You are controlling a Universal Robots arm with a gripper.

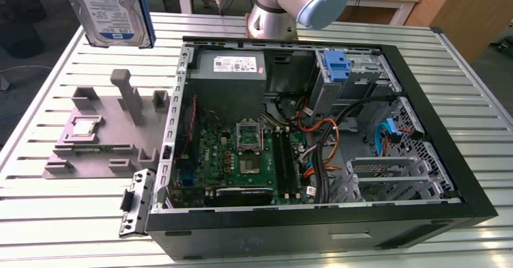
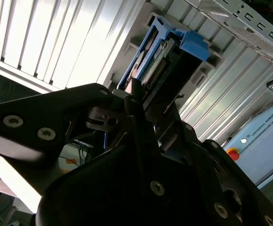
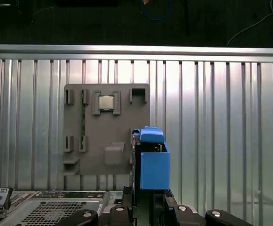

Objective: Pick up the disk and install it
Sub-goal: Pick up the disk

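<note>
In the second wrist view our claw (image 2: 136, 96) is clamped on the lower end of the disk (image 2: 155, 68). The disk's blue bracket (image 2: 193, 44) sticks out past the claw.

In the exterior view we see the one disk carried upright in the air, off the far corner of the computer case (image 1: 321, 232) on the exterior view's left. It is clear of the case rim and clear of the counter (image 1: 64, 220), with open air on every side we can see.

Under it, just beside the case wall on the exterior view's left, lies one grey holder (image 1: 120, 154). One square chip (image 1: 86, 127) sits in a pocket on the holder's side away from the case. Several of the holder's other pockets are bare. In the first wrist view, ribbed counter runs on from the holder to the counter's edge rail (image 3: 136, 49).

The one case lies on its side, open upward, with its rim unbroken all round. Inside it we count:
- one green circuit board (image 1: 240, 154) on the floor
- one grey box (image 1: 228, 63) with a white sticker against the far wall
- one blue carrier (image 1: 340, 63) in the cage at the far corner on the exterior view's right
- a tangle of orange and black cables (image 1: 321, 142) between the board and the cages

One arm (image 1: 280, 9) stands just beyond the case's far wall.
</note>
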